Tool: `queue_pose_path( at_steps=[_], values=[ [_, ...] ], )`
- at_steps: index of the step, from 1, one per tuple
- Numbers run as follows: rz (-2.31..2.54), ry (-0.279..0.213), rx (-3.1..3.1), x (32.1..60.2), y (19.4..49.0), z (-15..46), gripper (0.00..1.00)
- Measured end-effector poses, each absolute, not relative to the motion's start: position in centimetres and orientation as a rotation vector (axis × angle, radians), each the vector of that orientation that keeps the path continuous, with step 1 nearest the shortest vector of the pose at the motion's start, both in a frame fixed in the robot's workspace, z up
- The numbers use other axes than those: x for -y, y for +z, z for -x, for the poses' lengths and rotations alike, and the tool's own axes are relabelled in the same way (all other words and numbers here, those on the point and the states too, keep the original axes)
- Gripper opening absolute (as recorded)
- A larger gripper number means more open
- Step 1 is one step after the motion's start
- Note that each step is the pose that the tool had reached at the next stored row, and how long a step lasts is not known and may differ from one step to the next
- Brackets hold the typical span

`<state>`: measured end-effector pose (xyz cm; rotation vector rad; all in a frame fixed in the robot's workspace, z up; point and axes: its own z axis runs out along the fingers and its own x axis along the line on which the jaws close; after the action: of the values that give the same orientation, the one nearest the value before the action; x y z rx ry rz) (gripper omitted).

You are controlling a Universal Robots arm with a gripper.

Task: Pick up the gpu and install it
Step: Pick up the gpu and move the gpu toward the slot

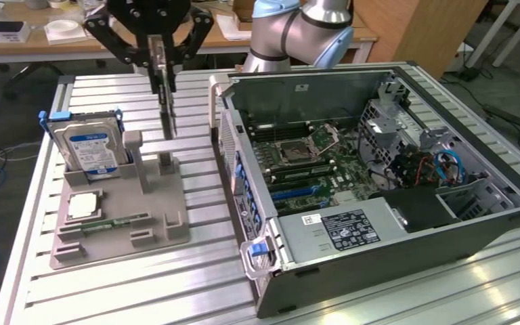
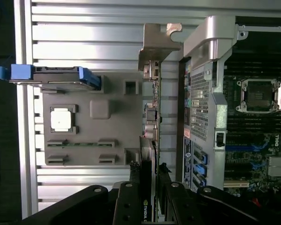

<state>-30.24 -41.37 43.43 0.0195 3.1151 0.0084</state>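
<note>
Pincer (image 1: 163, 62) around gpu (image 1: 168, 105), long axis level, bracket end (image 2: 157, 44) toward the back.

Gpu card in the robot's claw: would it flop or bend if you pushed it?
Probably stiff: the gpu hangs level below the gripper, with no sag. Likely light, since a pinch at its upper edge holds it. Being so thin, it would probably tip over if stood alone on its edge.
</note>
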Motion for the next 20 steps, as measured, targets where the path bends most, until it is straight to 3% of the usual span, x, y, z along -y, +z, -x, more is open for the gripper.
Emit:
queue_pose_path(
  at_steps=[20],
  values=[
    [-0.020,0.008,-3.124,41.4,43.4,21.9,0.26]
  ],
)
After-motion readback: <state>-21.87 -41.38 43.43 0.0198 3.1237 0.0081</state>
